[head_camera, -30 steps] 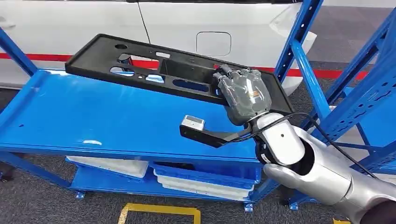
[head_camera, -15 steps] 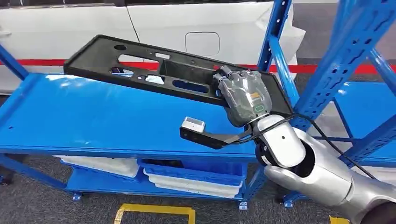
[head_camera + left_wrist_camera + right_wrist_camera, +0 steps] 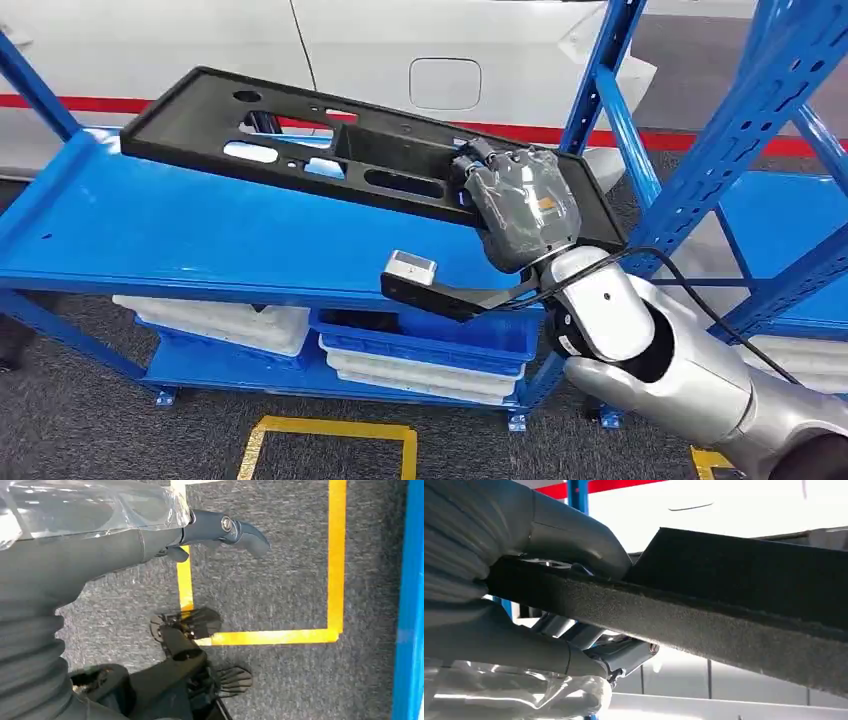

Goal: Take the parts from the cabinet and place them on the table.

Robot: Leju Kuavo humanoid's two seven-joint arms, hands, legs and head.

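1. While the right hand [image 3: 520, 205] gripped the near right end of the long black part [image 3: 330, 150], its fingers were curled over the edge and its thumb was under it.
2. In the right wrist view, that hand [image 3: 524, 600] pinched the rough black edge [image 3: 704, 625] from both sides.
3. The black part was tilted above the top blue shelf [image 3: 150, 240], with its far left end raised, well above the shelf.
4. The part had long holes and one small round hole in it.
5. Behind the shelf stood a white car [image 3: 420, 50] with a red stripe.
6. White trays [image 3: 215, 322] lay on the low shelf.
7. The left hand [image 3: 150, 530] hung over grey floor [image 3: 280, 590] with yellow tape [image 3: 336, 555], fingers apart, holding nothing.
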